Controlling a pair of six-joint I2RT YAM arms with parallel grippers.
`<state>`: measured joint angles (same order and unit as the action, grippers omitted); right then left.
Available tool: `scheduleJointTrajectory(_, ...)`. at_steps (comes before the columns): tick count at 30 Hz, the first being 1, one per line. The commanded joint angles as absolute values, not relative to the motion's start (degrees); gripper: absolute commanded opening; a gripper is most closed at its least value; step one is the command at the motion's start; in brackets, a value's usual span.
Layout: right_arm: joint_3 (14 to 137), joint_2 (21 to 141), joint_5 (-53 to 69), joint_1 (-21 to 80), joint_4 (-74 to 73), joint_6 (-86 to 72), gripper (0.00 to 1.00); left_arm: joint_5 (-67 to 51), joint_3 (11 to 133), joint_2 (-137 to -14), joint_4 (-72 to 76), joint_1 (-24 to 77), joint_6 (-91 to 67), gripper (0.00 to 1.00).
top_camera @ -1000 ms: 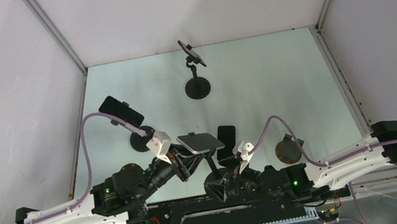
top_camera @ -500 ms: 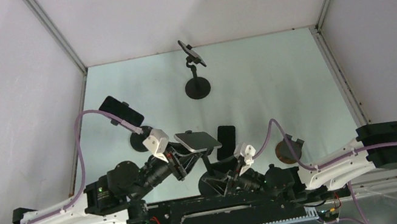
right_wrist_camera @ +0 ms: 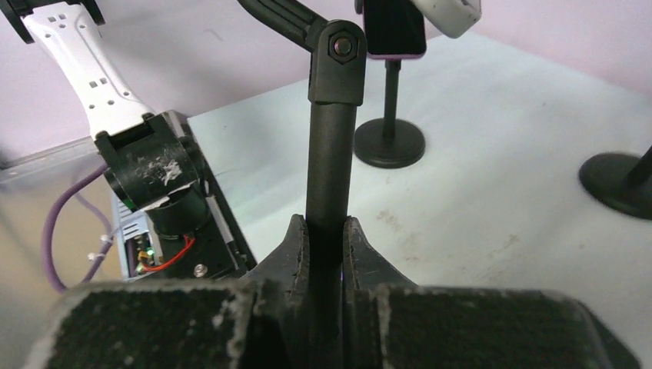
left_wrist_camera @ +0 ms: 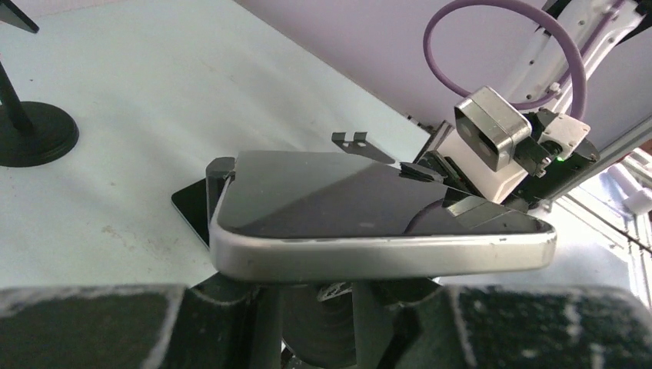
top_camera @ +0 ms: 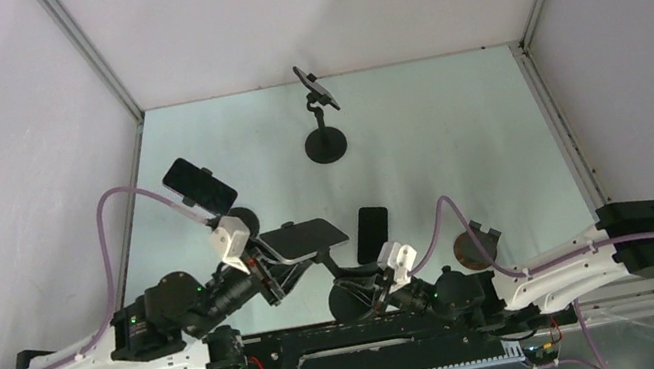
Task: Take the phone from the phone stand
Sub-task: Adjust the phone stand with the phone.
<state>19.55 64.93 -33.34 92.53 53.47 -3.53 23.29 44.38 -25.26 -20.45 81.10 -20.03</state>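
At the near middle of the table, the phone (left_wrist_camera: 361, 207) lies almost flat, screen up, above the phone stand (right_wrist_camera: 332, 154). Your left gripper (top_camera: 277, 259) is pinching the stand's neck beneath it, one pad (left_wrist_camera: 92, 327) low at each side of the wrist view. A dark clamp piece (left_wrist_camera: 219, 173) touches one end of the phone. You cannot tell from here whether it bites or merely rests there.

Your right gripper (right_wrist_camera: 327, 246) is pressed onto the stand's post, high up, near the joint. Let go of that post and leave the phone in the cradle for now. I judge that a twist could tip the stand.

A second phone (top_camera: 372, 232) lies flat just beside the base, so steer wide of it. The loaded stand (top_camera: 199, 185) sits close on the left.
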Motion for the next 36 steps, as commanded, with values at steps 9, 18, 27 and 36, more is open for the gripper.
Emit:
scheduleJointTrajectory(9,26.81,55.58,-35.76,96.54,35.06,25.06,0.00,22.01,53.43,-22.88,-19.39,80.99,-25.20,0.00)
scheduleJointTrajectory(18,26.81,51.23,-43.19,98.72,24.93,38.67,0.00,19.90,58.36,-24.62,-26.82,80.96,-25.82,0.00)
scheduleJointTrajectory(27,26.81,47.87,-42.47,100.05,18.81,39.48,0.00,19.77,58.93,-25.98,-30.26,81.02,-25.15,0.00)
scheduleJointTrajectory(36,30.74,45.52,-28.13,100.17,8.85,24.52,0.81,25.75,53.86,-28.67,-22.92,80.93,-19.50,0.00)
